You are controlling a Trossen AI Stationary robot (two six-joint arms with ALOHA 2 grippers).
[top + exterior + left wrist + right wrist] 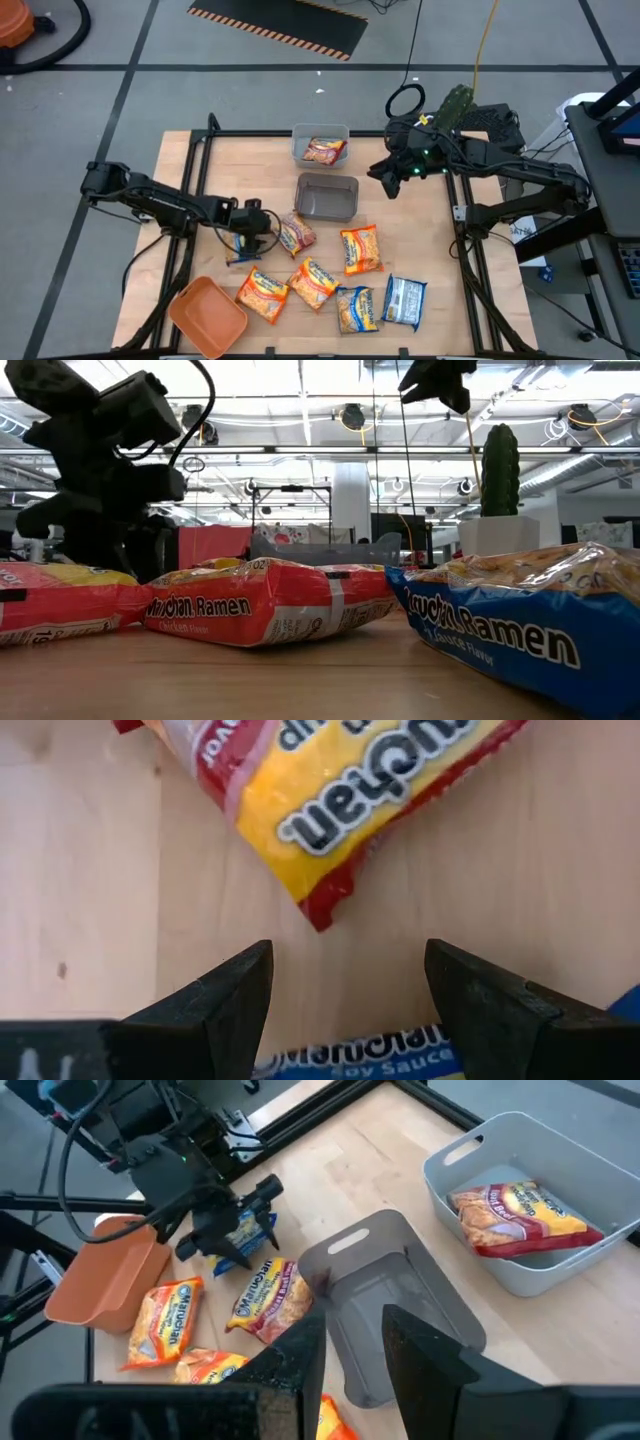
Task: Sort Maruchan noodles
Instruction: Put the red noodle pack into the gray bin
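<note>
A: The left gripper (252,238) hangs low with its jaws wide over a blue packet (243,1237), probably lining up a grab.

B: The right gripper (388,184), jaws narrow and empty, hovers beside the grey bin (327,196); other noodles (361,249) lie nearby.

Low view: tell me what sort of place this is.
Probably a robotics lab or workshop in an open industrial hall: exposed ceiling pipes and hanging cables run overhead, and a robot arm stands on a wooden table with ramen packets.
</note>
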